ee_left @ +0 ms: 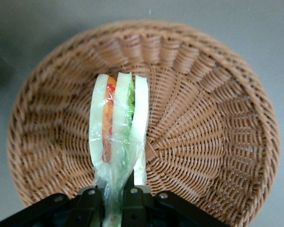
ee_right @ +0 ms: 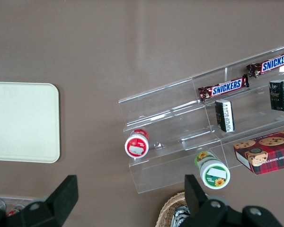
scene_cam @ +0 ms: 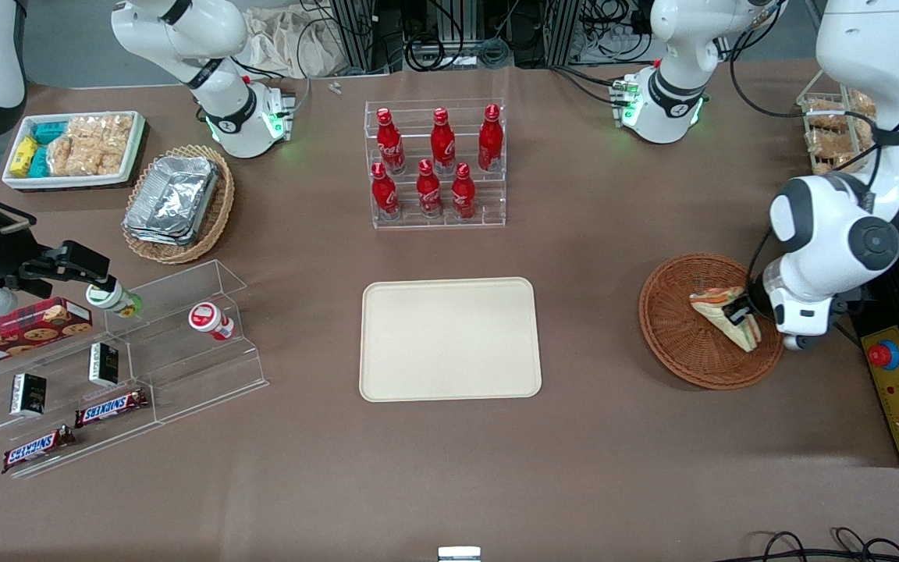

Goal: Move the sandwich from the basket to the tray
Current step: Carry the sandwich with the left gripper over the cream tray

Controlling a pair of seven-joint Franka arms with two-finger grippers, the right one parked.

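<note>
The gripper (scene_cam: pixel 740 314) is down in the basket (scene_cam: pixel 680 343). Its fingers (ee_left: pixel 132 196) are squeezed tight on the sandwich (ee_left: pixel 118 125). The tray (scene_cam: pixel 449 338) sits mid-table.

1. Basket (ee_left: pixel 203 118): round, reddish-brown wicker, weave radiating from the centre, rim fully ringed; sits on a plain grey-brown surface (ee_left: pixel 33 23).
2. Sandwich (ee_left: pixel 118 123): stands on edge inside the basket near its centre; white bread slices, orange-red and green filling between, clear wrap crinkled at the gripper end.
3. Gripper (ee_left: pixel 114 201): black fingers (ee_left: pixel 132 198) closed on the sandwich's wrapped end, one each side, inside the basket.
</note>
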